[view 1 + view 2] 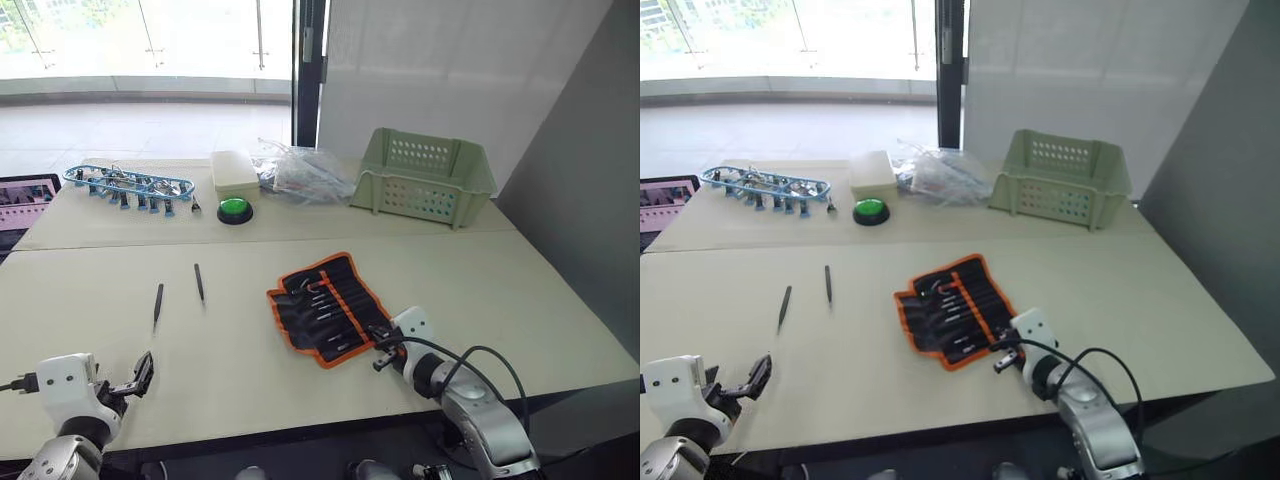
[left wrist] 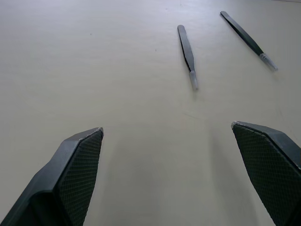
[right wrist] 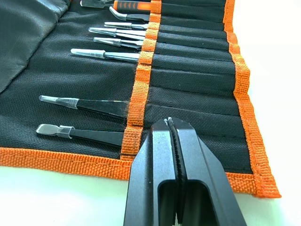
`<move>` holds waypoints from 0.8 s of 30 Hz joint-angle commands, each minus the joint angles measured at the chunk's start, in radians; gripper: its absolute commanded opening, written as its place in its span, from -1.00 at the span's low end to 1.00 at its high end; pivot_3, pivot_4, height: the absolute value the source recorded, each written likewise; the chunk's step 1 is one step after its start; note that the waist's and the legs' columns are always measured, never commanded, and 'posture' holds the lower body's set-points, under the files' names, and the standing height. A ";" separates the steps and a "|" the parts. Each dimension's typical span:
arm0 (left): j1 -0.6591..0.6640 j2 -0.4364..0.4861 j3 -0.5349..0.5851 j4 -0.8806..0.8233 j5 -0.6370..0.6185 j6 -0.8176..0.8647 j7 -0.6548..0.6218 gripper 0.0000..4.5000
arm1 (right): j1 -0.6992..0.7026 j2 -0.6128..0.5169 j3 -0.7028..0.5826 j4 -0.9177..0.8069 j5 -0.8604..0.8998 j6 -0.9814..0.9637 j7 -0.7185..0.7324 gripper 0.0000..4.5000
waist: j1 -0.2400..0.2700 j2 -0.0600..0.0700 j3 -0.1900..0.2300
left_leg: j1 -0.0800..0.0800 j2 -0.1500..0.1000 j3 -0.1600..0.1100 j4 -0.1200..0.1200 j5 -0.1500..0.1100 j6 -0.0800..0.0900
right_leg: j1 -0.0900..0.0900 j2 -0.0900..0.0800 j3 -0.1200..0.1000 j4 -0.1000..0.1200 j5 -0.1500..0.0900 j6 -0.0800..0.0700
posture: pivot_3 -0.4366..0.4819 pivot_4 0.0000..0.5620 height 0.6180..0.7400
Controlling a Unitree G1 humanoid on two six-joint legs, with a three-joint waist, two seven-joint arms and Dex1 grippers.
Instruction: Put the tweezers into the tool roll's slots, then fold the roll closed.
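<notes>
Overhead, two loose tweezers lie left of table centre; tool roll lies open toward the near right edge. Left wrist: left gripper gapes wide, empty, tweezers ahead; approach low, straddle one mid-shaft. Right wrist: right gripper pinched closed, empty, at the roll's near edge.

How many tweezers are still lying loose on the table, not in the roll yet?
2. One loose tweezer lies on the robot's left of the table; the other loose tweezer sits just beside it, nearer the tool roll. Both are apart from the roll.
</notes>
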State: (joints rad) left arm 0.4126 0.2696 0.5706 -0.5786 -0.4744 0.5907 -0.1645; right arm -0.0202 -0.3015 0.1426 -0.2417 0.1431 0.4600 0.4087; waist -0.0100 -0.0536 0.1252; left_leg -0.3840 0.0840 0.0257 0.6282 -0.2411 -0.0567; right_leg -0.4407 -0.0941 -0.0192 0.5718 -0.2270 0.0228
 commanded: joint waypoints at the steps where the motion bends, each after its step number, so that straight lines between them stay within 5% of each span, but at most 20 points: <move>1: -0.053 0.023 -0.030 0.000 0.004 0.040 0.025 0.99 | 0.043 -0.015 0.020 0.123 -0.029 0.083 -0.010 -1.00 | 0.000 0.000 0.000 | -0.001 0.000 0.000 0.000 0.000 0.000 | 0.000 0.000 -0.001 -0.002 0.000 0.000 | -0.05 -0.47 0.69; 11: -0.325 0.100 -0.127 0.272 0.087 0.090 0.068 0.99 | 0.028 0.000 0.026 0.135 -0.030 0.078 -0.019 -1.00 | 0.001 0.000 0.000 | 0.009 0.000 0.003 0.000 0.000 0.000 | 0.003 0.002 0.000 0.007 0.006 -0.004 | -0.05 -0.47 0.69; 21: -0.449 0.127 -0.224 0.436 0.172 0.076 0.044 0.99 | 0.026 0.004 0.014 0.132 -0.029 0.080 -0.026 -1.00 | 0.015 0.012 -0.001 | 0.012 -0.001 0.000 -0.001 0.000 0.000 | 0.004 0.002 -0.003 0.007 0.007 -0.004 | -0.05 -0.47 0.69; 24: -0.467 0.119 -0.227 0.467 0.178 0.058 0.038 0.63 | 0.028 0.002 0.012 0.128 -0.030 0.081 -0.027 -1.00 | 0.019 0.013 -0.001 | 0.012 -0.001 0.001 -0.001 0.000 0.000 | 0.004 0.002 -0.003 0.007 0.007 -0.004 | -0.05 -0.47 0.69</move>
State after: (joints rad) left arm -0.0535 0.4047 0.3718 -0.1526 -0.2986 0.6449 -0.1106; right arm -0.0317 -0.2876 0.1422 -0.2220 0.1426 0.4601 0.4004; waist 0.0093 -0.0410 0.1243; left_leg -0.3715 0.0834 0.0263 0.6268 -0.2410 -0.0565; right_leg -0.4370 -0.0920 -0.0222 0.5789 -0.2203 0.0186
